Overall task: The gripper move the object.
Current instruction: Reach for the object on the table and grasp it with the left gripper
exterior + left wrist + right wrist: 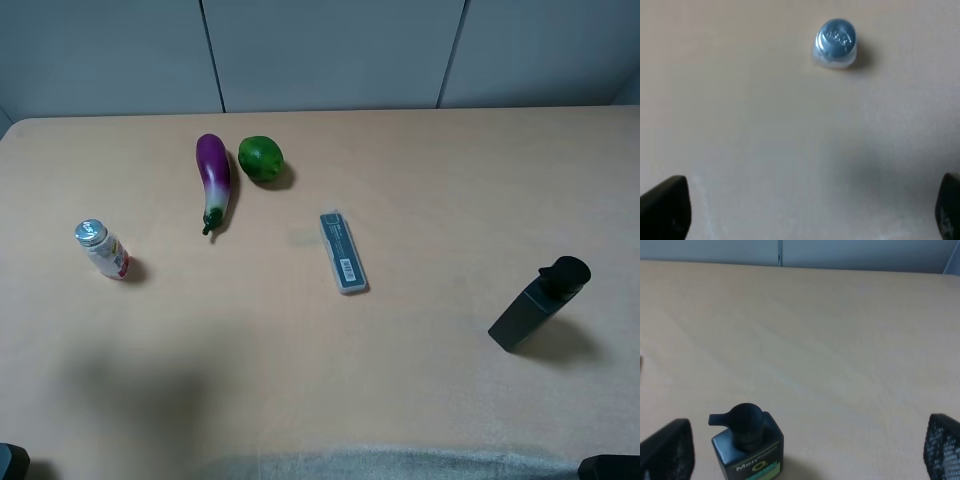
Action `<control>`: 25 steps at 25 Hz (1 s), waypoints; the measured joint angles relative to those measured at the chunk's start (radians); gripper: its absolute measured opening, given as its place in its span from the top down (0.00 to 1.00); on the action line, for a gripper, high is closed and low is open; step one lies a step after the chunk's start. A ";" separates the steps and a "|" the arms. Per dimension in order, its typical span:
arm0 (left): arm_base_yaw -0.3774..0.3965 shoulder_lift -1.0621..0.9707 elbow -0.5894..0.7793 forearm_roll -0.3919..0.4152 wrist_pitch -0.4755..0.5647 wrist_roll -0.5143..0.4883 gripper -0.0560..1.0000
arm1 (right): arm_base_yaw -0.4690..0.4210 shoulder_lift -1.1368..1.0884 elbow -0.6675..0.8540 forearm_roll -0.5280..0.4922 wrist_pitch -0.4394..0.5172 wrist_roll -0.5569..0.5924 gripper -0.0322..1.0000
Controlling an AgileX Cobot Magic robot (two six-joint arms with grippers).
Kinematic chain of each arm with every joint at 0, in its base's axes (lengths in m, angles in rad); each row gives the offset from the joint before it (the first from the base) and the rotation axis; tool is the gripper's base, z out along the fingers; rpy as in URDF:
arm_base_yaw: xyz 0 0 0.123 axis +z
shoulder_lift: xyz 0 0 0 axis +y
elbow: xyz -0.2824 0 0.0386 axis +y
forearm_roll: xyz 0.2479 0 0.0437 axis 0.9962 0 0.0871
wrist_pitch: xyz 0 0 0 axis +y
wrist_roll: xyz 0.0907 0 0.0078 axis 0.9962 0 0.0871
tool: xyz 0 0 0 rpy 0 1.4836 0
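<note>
Approach stage: left end effector (pixel 805 212) spread wide, bottle (pixel 836 44) upright ahead, ungrasped; next it should advance, straddle and close.

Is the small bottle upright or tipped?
Upright: the bottle stands on its base, foil cap up; the left wrist view shows the cap face-on.

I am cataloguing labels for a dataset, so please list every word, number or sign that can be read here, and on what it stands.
"Men": front label of the black bottle; the letters after it are blurred.
Small bottle: raised letters on the cap and a red label, both too blurred to read.
Case: barcode and small print, too small to read.
</note>
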 joint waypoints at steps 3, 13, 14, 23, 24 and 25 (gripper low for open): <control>0.000 0.061 0.000 -0.003 -0.022 0.004 0.02 | 0.000 0.000 0.000 0.000 0.000 0.000 0.30; 0.000 0.248 0.000 -0.017 -0.118 0.040 0.02 | 0.000 0.000 0.000 0.000 0.000 0.000 0.30; 0.000 0.268 0.000 -0.023 -0.130 0.050 0.02 | 0.000 0.000 0.000 0.000 0.000 0.000 0.30; -0.021 0.435 0.000 -0.068 -0.224 0.099 0.02 | 0.000 0.000 0.000 0.000 0.000 0.000 0.30; -0.029 0.451 0.000 -0.068 -0.238 0.099 0.02 | 0.000 0.000 0.000 0.000 0.000 0.000 0.30; -0.036 0.468 0.000 -0.068 -0.250 0.099 0.02 | 0.000 0.000 0.000 0.000 0.000 0.000 0.30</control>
